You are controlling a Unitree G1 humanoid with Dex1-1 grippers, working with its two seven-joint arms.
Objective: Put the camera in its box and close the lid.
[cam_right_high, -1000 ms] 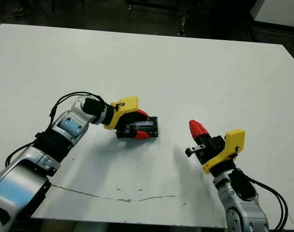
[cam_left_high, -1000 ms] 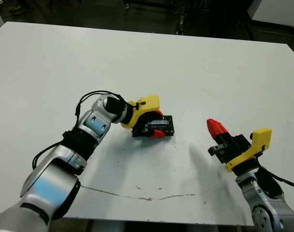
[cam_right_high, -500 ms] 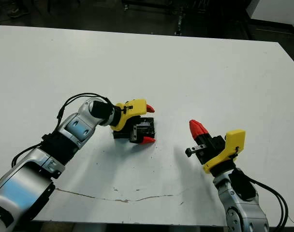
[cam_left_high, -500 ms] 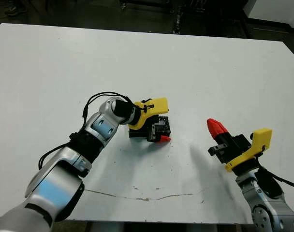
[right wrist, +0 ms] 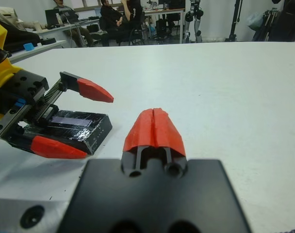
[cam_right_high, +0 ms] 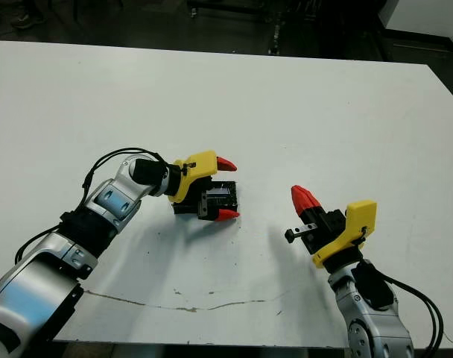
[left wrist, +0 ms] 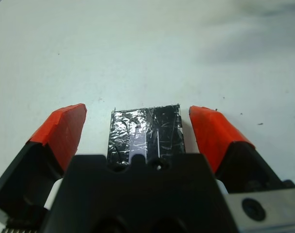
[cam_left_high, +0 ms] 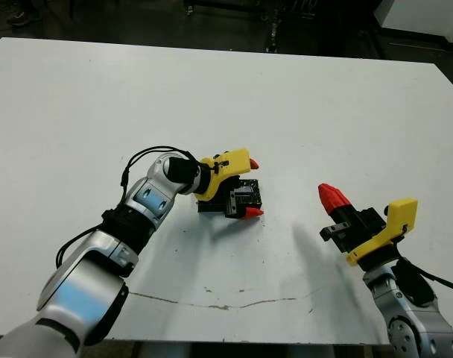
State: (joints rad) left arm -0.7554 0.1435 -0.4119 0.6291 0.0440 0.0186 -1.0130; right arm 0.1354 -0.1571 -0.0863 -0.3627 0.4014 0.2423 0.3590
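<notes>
the white table is bare on the left and far side, with wide open room all around the middle; its near edge runs just below a thin dark crack-like mark. the left gripper sits near the table's centre with its red fingers spread wide, one on each side of the lid, gaps showing between the tips and the lid's edges, so it straddles without pinching. the lid, glossy black with silvery glints, lies flat on top of the box, whose dark side wall shows beneath it. the camera cannot be seen. well apart to the right, near the front edge, the right gripper hovers with its red fingertips pressed together, holding nothing.
</notes>
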